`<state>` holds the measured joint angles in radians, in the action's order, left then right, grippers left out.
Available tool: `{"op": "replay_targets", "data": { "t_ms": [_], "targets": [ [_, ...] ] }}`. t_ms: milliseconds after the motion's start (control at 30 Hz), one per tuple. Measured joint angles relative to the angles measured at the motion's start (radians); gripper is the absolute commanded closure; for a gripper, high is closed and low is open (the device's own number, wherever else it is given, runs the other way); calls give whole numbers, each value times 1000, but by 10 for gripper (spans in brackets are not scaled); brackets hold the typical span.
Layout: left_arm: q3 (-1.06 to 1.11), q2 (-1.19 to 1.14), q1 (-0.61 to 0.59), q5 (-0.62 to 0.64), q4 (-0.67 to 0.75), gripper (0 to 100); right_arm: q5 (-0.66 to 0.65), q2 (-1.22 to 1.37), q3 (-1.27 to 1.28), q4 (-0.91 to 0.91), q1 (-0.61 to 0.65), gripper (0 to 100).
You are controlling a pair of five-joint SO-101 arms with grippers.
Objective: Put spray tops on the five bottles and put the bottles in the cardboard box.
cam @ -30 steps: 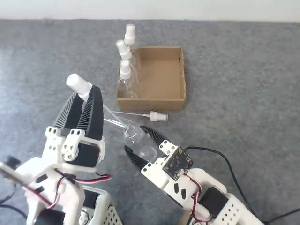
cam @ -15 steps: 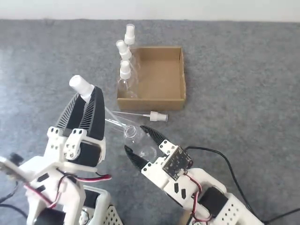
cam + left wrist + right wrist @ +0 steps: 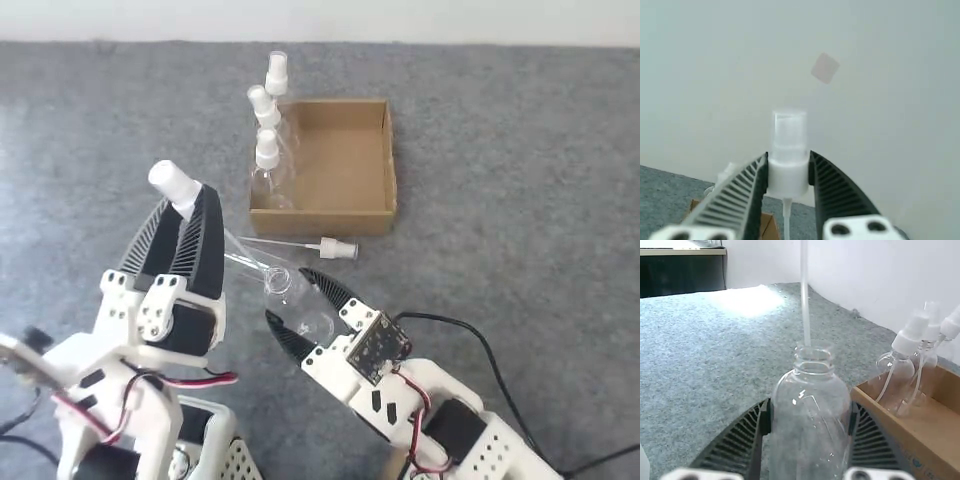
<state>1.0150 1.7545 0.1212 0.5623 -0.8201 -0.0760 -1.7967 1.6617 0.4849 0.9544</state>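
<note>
Cardboard box (image 3: 340,215) sits toward the far side of the counter (image 3: 520,200). Three capped bottles (image 3: 270,178) stand along its left wall and the rest of its floor is bare. The left gripper (image 3: 788,172) has its fingers clenched on a spray top (image 3: 788,142), held up high. Its tube (image 3: 804,295) drops into the neck of an open bottle (image 3: 810,410), which the right gripper (image 3: 290,297) has its fingers squeezed around. A spare spray top (image 3: 338,249) lies just in front of the box's near wall.
</note>
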Motion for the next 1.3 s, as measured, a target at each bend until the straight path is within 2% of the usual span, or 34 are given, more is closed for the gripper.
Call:
{"op": "replay_targets", "data": {
  "t_ms": [367,600,1300],
  "targets": [
    [91,0,0,-68,29,988,0,0,0,0,0,880],
    [94,0,-71,-71,34,988,0,0,0,0,0,880],
    [126,0,-71,-69,34,988,0,0,0,0,-26,880]
  ]
}}
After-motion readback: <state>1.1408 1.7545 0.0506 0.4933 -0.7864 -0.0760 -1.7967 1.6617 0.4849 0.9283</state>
